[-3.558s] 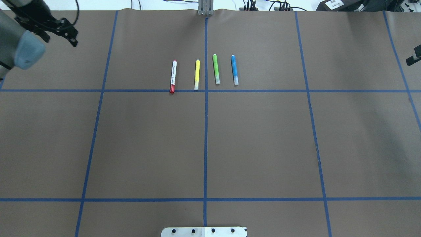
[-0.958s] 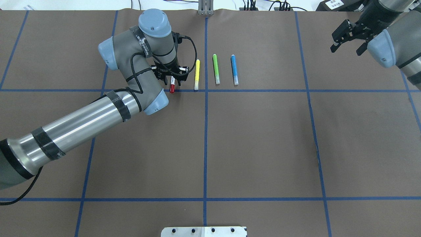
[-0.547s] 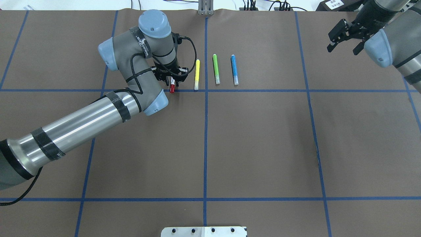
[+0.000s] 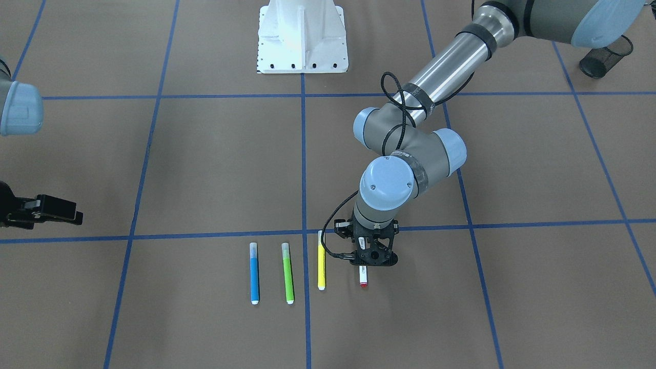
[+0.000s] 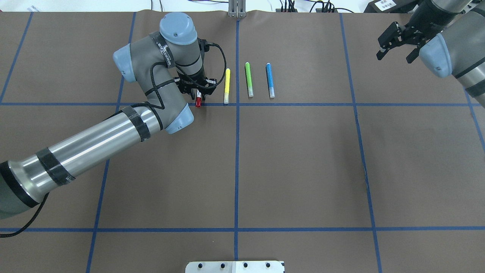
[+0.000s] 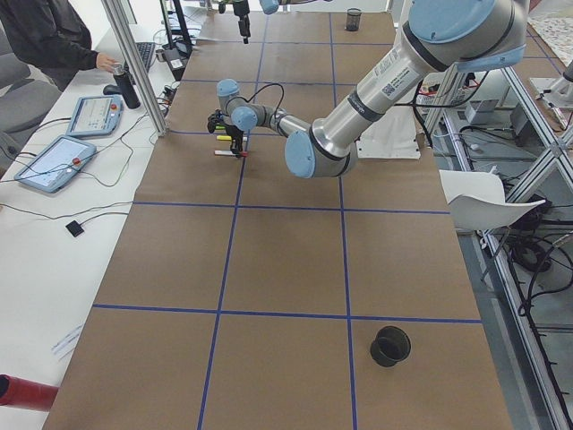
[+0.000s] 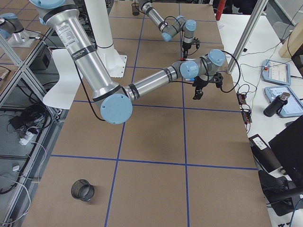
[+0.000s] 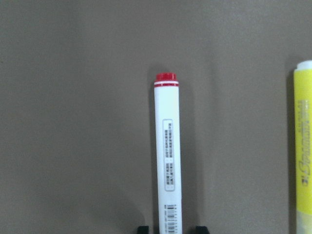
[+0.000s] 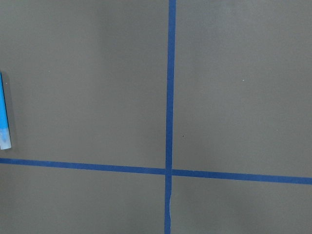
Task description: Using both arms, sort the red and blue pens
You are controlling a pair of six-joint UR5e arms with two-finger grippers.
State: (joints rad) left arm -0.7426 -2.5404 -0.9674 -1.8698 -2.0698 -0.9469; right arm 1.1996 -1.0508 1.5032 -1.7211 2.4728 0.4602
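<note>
The red pen point(image 8: 168, 161), white-barrelled with a red cap, lies flat on the brown mat, leftmost in a row of four markers. Only its cap end point(image 5: 198, 102) and far tip point(image 4: 364, 281) show from outside. My left gripper point(image 5: 198, 94) point(image 4: 375, 261) is low over it, closing, one fingertip point(image 8: 143, 229) on each side of the barrel with small gaps. The blue pen point(image 5: 269, 80) point(image 4: 254, 279) point(image 9: 4, 117) lies at the row's right end. My right gripper point(image 5: 396, 53) hangs open above the far right of the table, well away from the blue pen.
A yellow marker point(image 5: 227, 85) point(image 8: 303, 146) lies right beside the red pen, and a green marker point(image 5: 248, 79) lies between it and the blue pen. A black mesh cup point(image 4: 597, 61) point(image 6: 390, 346) stands near the left end. A person point(image 6: 54, 36) stands by the far edge.
Both arms came in from the table's ends. Over the last second my left gripper's fingers have narrowed around the red pen, which has not moved. My right gripper shifted left.
</note>
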